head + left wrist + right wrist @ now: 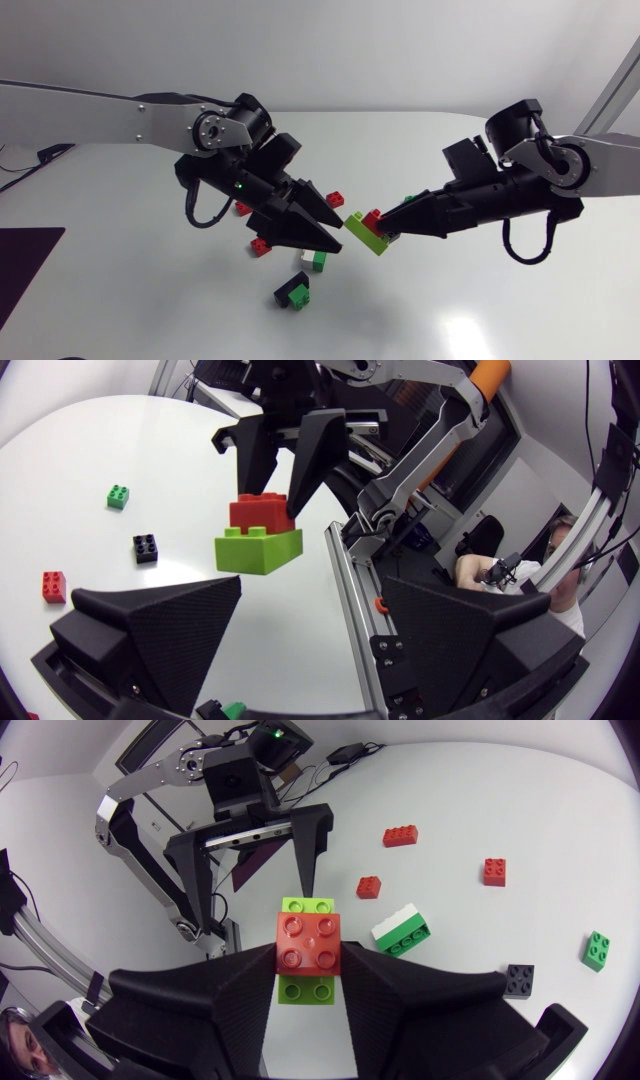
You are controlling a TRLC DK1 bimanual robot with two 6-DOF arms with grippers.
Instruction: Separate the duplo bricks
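Observation:
A red brick [308,942] is stacked on a longer lime-green brick [308,991]. My right gripper [308,958] is shut on the red brick and holds the pair above the table, near its middle [365,232]. My left gripper [338,237] stands open just to the left of the pair, with its fingertips pointing at the lime-green brick and not touching it. In the left wrist view the pair [258,550] hangs ahead of my open left gripper [310,590], between the right gripper's fingers [315,450].
Loose bricks lie on the white table under the grippers: three red ones [400,835] [368,886] [494,871], a white-and-green stack [401,930], a black one [519,980] and a green one [597,949]. A dark mat [25,260] lies at the table's left edge.

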